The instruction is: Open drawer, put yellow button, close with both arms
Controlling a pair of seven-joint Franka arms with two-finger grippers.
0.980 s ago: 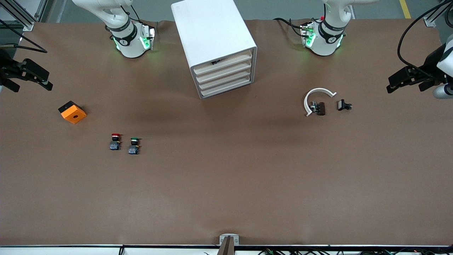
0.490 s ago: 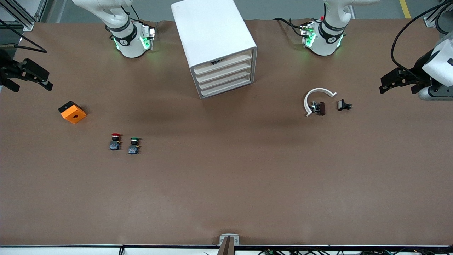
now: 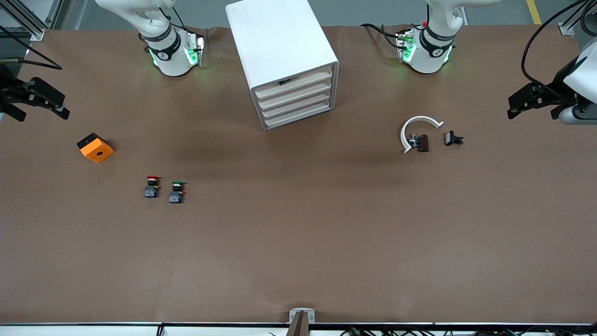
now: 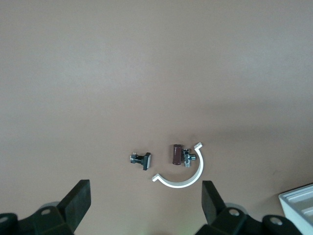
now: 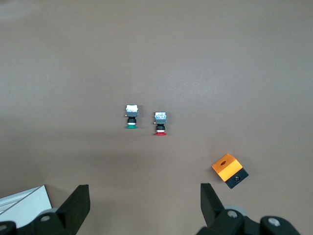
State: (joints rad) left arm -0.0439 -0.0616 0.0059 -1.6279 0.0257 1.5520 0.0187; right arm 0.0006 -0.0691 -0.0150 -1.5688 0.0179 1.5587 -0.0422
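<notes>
**A:** At the table's [image 3: 298,261] edge where the arm bases stand, about midway along it, the cabinet [image 3: 280,42] shows all four fronts flush. So is the top drawer [image 3: 295,84] shut?

**B:** It looks shut. There's a small dark speck at its upper lip, but I can't tell what it is.

**A:** And the yellow button?

**B:** It's nowhere in view. Only the red button [image 3: 152,186] and the green button [image 3: 176,192] stand side by side on the open table, near the orange block [image 3: 95,148] toward the right arm's end.

**A:** So is the job done or not begun?

**B:** My guess is done, with the yellow one inside the closed drawer, but that's a judgement only.

**A:** And the arms?

**B:** The right one waits; the left one is still moving. The left gripper [image 4: 145,193] hangs over the table's edge at its own end, fingers spread and empty. The right gripper [image 5: 144,193] hangs the same way at its own end.
</notes>
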